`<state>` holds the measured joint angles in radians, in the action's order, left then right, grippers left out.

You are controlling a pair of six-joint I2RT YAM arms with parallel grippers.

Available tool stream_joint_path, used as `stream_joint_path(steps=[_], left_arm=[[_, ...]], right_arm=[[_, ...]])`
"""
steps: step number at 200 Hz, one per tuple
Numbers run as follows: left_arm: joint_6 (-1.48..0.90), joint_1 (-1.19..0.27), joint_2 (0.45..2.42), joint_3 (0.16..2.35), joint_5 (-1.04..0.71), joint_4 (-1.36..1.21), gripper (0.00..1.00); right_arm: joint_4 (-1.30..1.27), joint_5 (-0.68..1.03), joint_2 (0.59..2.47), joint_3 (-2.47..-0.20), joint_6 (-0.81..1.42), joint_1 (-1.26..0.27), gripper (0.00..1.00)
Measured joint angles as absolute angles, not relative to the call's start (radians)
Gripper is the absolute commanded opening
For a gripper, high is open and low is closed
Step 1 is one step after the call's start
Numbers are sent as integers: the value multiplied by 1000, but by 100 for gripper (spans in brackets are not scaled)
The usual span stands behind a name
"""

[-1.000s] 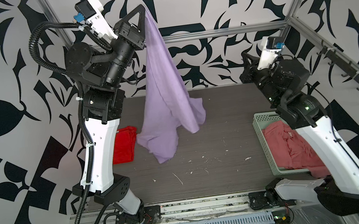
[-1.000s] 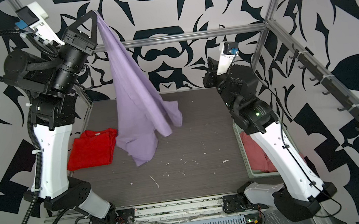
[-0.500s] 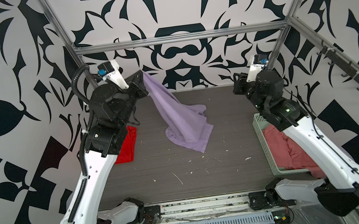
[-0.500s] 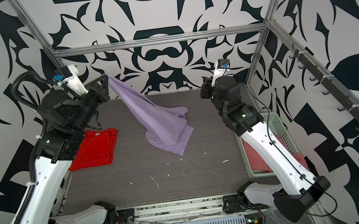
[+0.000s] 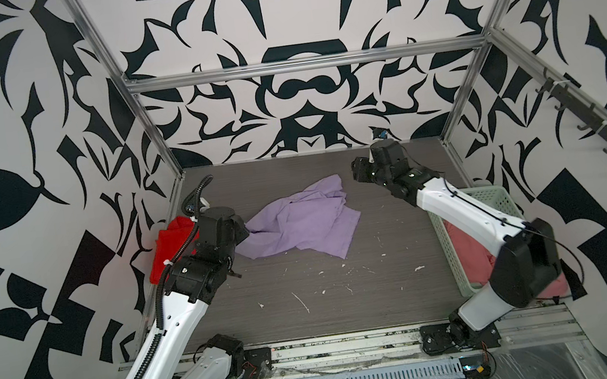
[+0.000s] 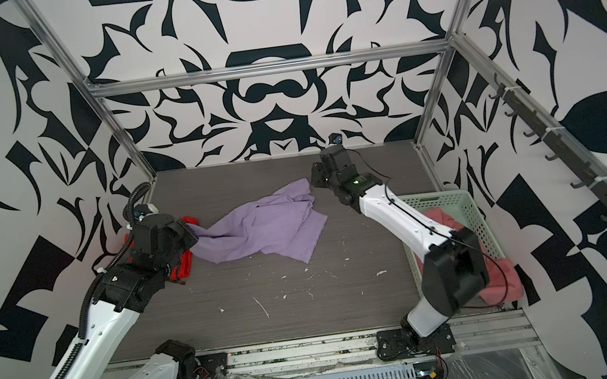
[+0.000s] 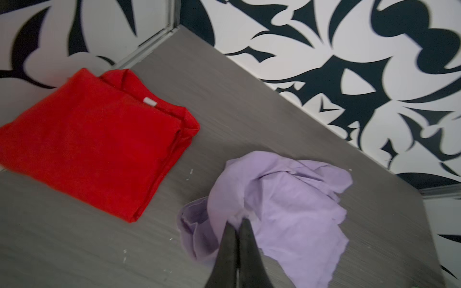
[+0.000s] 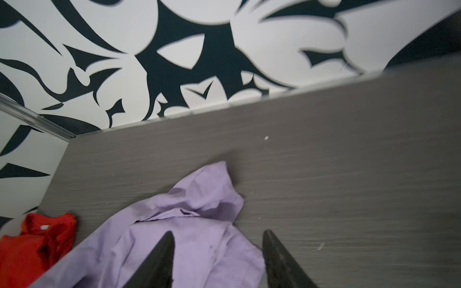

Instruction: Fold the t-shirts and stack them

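The lilac t-shirt (image 5: pixel 298 226) (image 6: pixel 263 230) lies crumpled on the middle of the table. My left gripper (image 7: pixel 238 222) is shut on a bunched edge of it at its left end (image 5: pixel 246 231). In the left wrist view the lilac t-shirt (image 7: pixel 287 207) spreads away from the pinched spot. My right gripper (image 8: pixel 218 233) is open well above the table, a little to the right of the lilac t-shirt's (image 8: pixel 174 237) far right corner, with nothing held. The red t-shirt (image 7: pixel 87 149) (image 5: pixel 167 246) lies folded at the table's left edge. The salmon pink t-shirt (image 5: pixel 467 253) (image 6: pixel 501 276) sits in the basket.
A pale green perforated basket (image 5: pixel 487 195) (image 6: pixel 440 197) stands at the table's right edge, under my right arm. Metal frame posts and patterned walls close the back and sides. Small white scraps (image 5: pixel 300 301) dot the front of the table.
My left arm came down from high up, and the lilac t-shirt went from hanging to lying on the table. My right gripper reached towards the shirt and opened.
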<state>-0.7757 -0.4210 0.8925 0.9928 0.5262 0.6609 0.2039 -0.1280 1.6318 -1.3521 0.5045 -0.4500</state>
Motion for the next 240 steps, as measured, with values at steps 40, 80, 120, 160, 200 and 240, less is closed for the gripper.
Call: stream_joint_path(steps=[40, 80, 120, 160, 200, 240], left_arm=[[-817, -421, 902, 973, 562, 694, 0], [-847, -421, 906, 957, 584, 700, 0], [-868, -421, 905, 957, 609, 700, 0], [-880, -421, 924, 957, 627, 699, 0], [-879, -421, 933, 957, 635, 686, 0], [-855, -421, 924, 959, 651, 678, 0]], right_arm=[[155, 12, 1932, -1501, 525, -409, 80], [175, 89, 2163, -1738, 520, -364, 81], [187, 170, 2264, -1827, 529, -354, 69], [201, 248, 2300, -1817, 564, -371, 58], [210, 266, 2270, -1744, 577, -388, 0], [257, 207, 2178, -1703, 575, -385, 0]])
